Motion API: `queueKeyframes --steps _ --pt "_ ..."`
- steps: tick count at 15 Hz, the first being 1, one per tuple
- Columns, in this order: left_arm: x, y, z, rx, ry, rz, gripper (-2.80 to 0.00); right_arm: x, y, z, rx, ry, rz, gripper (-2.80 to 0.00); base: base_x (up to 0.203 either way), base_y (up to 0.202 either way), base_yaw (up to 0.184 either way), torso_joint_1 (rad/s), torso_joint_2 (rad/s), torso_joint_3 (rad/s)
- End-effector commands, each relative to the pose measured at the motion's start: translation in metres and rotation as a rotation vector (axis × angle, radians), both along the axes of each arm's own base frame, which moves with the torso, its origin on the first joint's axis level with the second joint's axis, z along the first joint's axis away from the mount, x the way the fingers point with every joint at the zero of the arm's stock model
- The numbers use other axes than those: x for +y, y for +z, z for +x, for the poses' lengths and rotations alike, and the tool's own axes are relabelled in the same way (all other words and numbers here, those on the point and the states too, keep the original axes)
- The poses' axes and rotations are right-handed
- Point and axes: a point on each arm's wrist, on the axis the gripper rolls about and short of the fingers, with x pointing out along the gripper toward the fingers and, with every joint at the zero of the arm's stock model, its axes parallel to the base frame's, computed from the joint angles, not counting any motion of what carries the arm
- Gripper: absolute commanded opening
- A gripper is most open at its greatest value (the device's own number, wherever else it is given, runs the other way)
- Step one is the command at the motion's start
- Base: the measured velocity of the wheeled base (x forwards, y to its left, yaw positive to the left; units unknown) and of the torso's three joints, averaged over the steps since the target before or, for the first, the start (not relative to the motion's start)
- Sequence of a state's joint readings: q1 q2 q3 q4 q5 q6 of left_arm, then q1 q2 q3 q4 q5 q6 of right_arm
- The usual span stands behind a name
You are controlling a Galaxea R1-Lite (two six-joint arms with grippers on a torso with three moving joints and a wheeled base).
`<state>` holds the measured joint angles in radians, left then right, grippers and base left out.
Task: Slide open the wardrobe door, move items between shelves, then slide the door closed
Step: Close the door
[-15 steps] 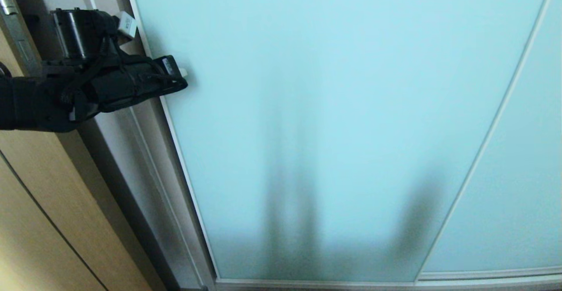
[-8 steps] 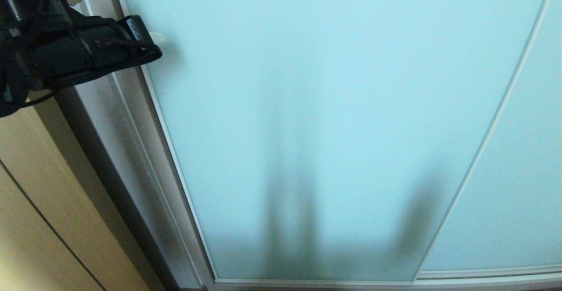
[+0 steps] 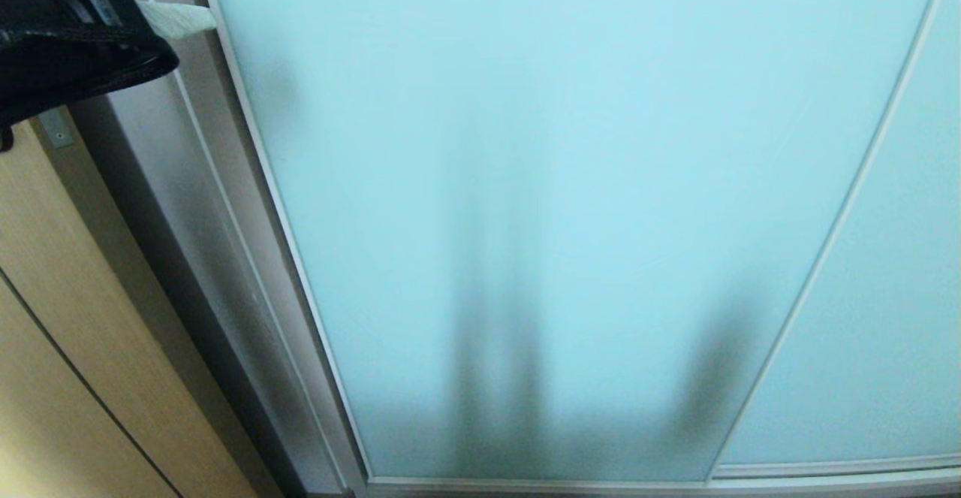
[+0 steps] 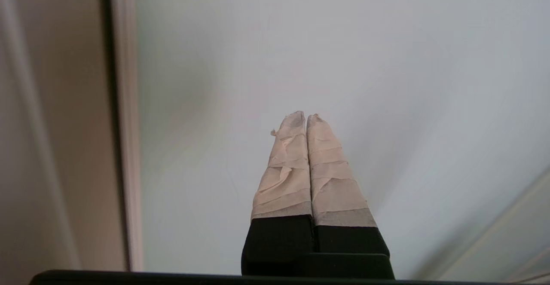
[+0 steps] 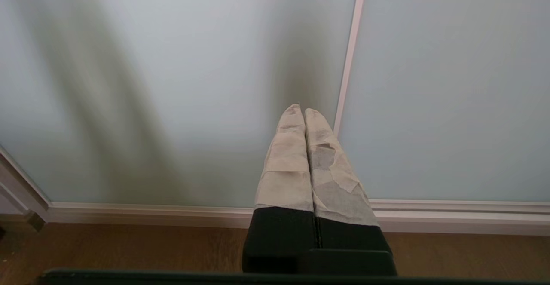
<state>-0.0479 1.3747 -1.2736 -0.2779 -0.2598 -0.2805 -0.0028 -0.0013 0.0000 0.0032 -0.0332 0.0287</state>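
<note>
Frosted aqua glass of the sliding wardrobe door (image 3: 555, 205) is filling the head view, sitting closed in its silver frame beside a tan wooden door (image 3: 52, 348). Wood-grain floor (image 5: 129, 246) is showing below. Left gripper (image 4: 306, 117) is hovering near the door's left edge, fingers pressed together, holding nothing. Right gripper (image 5: 299, 109) is hanging low, likewise closed and empty.

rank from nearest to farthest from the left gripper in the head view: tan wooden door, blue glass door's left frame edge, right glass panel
1. Left frame edge, just right of the left gripper.
2. Tan wooden door, lower left.
3. Right glass panel, far right.
</note>
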Motion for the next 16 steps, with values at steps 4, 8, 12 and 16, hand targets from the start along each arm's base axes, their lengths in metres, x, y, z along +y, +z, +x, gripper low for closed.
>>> queueKeyframes --steps 4,8,12,16 --pt "0.021 -0.014 -0.094 -0.039 0.204 0.055 -2.80 0.000 0.000 0.000 0.002 -0.001 0.000 -2.80 0.000 0.000 0.000 0.000 0.00 0.000" --pt "0.022 -0.053 -0.142 -0.028 0.302 0.144 -2.80 0.000 0.000 0.000 0.001 0.001 0.000 -2.80 0.000 0.000 0.000 0.000 0.00 0.000" --pt "0.020 -0.104 -0.178 0.000 0.405 0.283 -2.80 0.000 0.000 0.000 0.001 0.000 0.000 -2.80 0.000 0.000 0.000 0.000 0.00 0.000" --pt "0.015 -0.139 -0.214 0.014 0.363 0.305 -2.80 0.000 0.000 0.000 0.003 0.001 0.000 -2.80 0.000 0.000 0.000 0.000 0.00 0.000"
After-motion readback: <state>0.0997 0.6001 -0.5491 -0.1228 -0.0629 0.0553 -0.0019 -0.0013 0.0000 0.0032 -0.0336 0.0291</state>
